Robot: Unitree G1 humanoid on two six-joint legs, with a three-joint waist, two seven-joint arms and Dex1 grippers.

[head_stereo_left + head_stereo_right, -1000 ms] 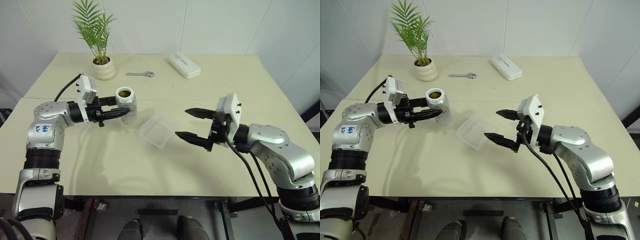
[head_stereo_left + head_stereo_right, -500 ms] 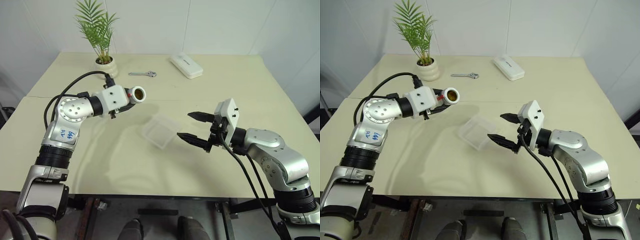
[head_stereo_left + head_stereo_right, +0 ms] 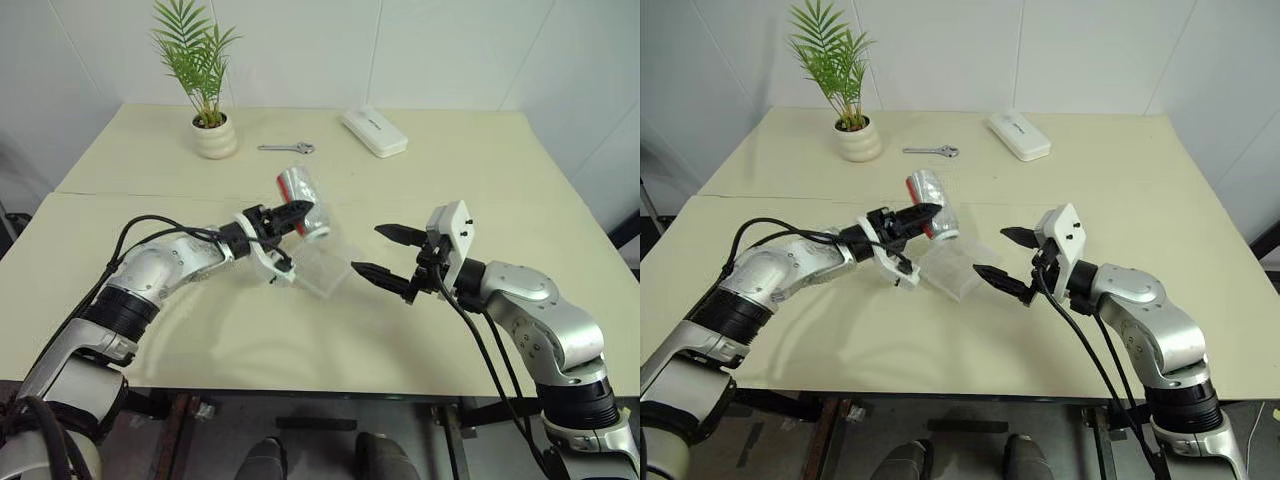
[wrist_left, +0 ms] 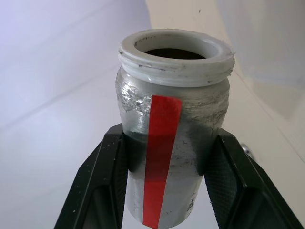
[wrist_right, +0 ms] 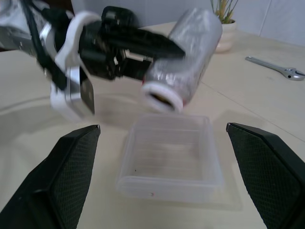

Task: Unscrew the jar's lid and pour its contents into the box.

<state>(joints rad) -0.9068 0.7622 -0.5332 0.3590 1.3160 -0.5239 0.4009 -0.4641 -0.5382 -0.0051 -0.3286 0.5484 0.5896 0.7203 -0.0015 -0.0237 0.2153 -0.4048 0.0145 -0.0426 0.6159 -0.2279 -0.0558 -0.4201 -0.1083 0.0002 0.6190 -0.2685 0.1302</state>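
Tipped now: jar [image 3: 301, 202] mouth-down and slanting over box [image 3: 322, 268], no longer upright beside it as a second ago. Carried inward and rolled over by left gripper [image 3: 290, 213], clamped on jar's silvery body across the red stripe. Lid already off, rim bare and open (dark inside, contents not made out from here). Mouth hanging just above box's far wall in right wrist view, not touching. A speck or two on box floor, too small to name. Right gripper [image 3: 384, 252] spread wide and empty, just beside box's other edge, above table [image 3: 480, 180]. Pouring under way, by the look; more tilt or a shake likely needed.
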